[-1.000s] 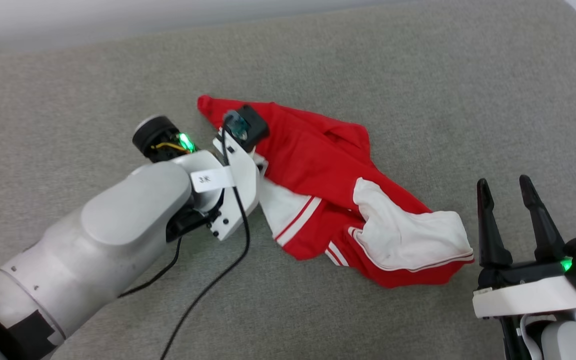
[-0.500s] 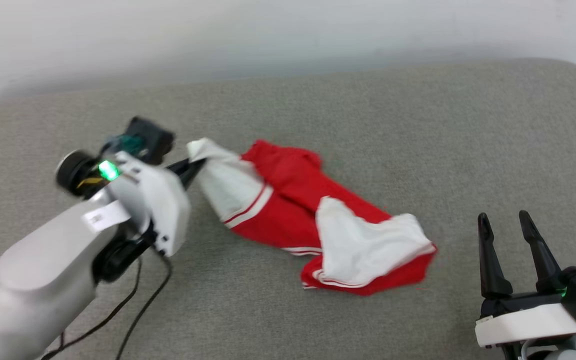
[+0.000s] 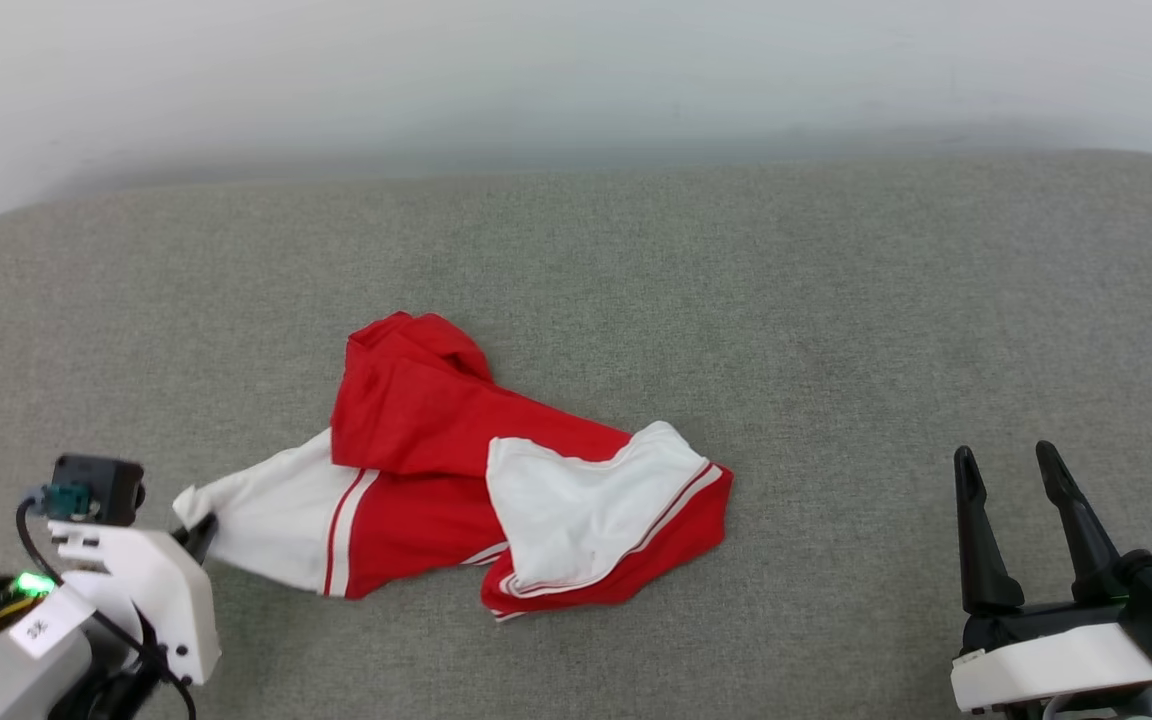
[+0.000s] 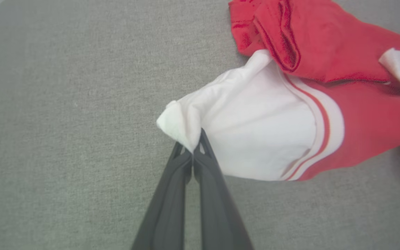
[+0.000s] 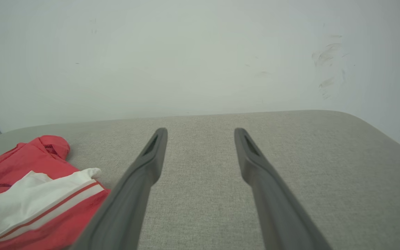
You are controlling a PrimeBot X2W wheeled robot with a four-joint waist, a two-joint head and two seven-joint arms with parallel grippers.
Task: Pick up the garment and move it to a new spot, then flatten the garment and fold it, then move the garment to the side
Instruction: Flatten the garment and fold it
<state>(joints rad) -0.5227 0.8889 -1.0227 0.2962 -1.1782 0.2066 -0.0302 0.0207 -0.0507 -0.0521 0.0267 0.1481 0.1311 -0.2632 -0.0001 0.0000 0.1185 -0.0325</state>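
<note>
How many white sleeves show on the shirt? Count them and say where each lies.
2. One sleeve is stretched toward the left gripper, which pinches its tip; the other sleeve lies atop the garment, on its right. Folds may hide more white.

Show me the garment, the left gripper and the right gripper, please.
garment point(image 3: 416, 410), head view, on its red body.
left gripper point(image 4: 193, 153), left wrist view, at shut fingertips pinching the garment's white sleeve.
right gripper point(image 5: 201, 132), right wrist view, midway between its open fingertips.
</note>
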